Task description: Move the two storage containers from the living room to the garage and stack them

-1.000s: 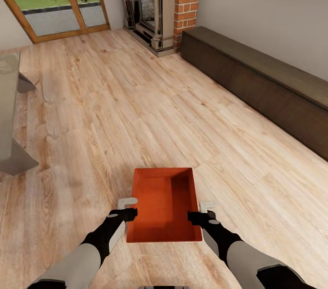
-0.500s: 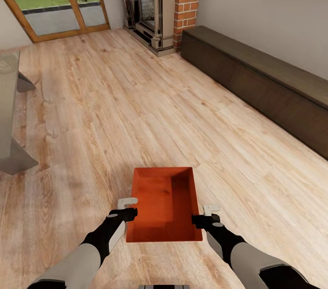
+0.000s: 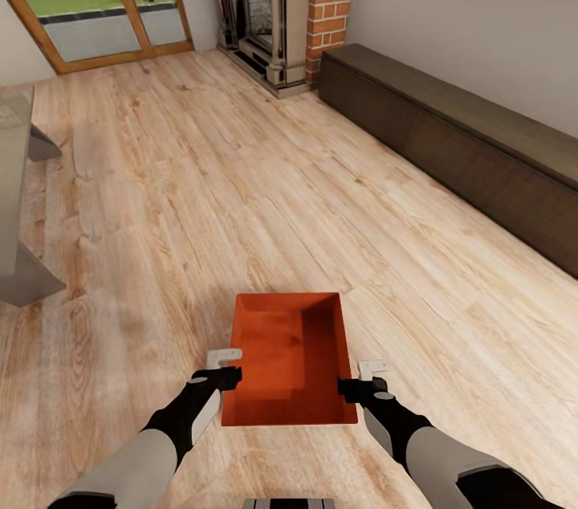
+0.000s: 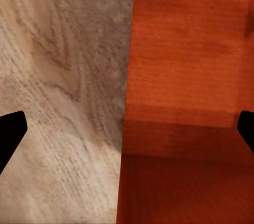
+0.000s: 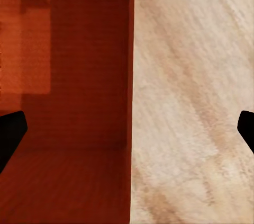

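That red-orange bin [image 3: 289,360] looks light and stiff but slick-walled, so the left gripper [image 3: 225,364] and right gripper [image 3: 370,377], both spread wide over its long rims, seem best placed pinching there.

You have no words, numbers, labels or signs to read here. The red bin [image 3: 289,356] is plain inside and on its walls. The brick fireplace [image 3: 285,7] has no writing on it either.
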Motion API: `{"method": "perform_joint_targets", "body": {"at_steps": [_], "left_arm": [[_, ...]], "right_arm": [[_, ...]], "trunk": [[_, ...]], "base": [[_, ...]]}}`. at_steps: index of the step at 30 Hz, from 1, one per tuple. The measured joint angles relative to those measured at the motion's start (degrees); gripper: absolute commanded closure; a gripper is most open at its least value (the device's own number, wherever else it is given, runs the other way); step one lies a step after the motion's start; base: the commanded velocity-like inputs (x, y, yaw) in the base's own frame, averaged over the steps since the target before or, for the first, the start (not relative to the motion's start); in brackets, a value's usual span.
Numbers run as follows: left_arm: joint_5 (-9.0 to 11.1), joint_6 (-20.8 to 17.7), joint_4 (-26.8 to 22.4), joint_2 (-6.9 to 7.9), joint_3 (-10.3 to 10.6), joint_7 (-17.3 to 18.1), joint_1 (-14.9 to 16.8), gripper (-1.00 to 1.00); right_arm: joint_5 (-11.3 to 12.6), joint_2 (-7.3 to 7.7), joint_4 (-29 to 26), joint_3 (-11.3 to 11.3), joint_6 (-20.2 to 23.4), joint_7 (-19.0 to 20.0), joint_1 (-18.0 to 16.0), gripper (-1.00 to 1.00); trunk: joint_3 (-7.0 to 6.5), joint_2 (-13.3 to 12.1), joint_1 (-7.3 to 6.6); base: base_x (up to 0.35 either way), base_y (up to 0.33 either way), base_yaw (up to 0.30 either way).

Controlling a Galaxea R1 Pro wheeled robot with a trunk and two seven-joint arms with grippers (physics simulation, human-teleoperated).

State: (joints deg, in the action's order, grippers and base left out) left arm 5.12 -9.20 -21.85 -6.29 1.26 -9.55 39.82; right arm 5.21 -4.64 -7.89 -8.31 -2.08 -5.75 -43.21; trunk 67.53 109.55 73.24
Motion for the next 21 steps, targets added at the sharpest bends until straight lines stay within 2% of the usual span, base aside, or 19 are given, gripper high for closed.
{"method": "perform_joint_targets", "body": {"at_steps": [6,14,21], "left_arm": [[-0.3,0.0,2.2,0.01,0.0,0.1,0.0,-1.0],[-0.3,0.1,2.5,0.09,0.0,0.1,0.0,-1.0],[-0.2,0.1,2.5,0.07,0.0,0.1,0.0,-1.0]], "right_arm": [[0.0,-0.4,0.0,0.1,-0.1,-0.1,0.0,-1.0],[0.0,-0.74,-0.8,0.2,-0.1,-0.1,0.0,-1.0],[0.0,-0.63,-0.9,0.3,-1.4,-0.1,0.0,-1.0]], "trunk": [[0.0,0.0,0.0],[0.0,0.0,0.0],[1.25,2.8,1.53]], "base": [[0.0,0.0,0.0],[0.0,0.0,0.0],[0.0,0.0,0.0]]}}
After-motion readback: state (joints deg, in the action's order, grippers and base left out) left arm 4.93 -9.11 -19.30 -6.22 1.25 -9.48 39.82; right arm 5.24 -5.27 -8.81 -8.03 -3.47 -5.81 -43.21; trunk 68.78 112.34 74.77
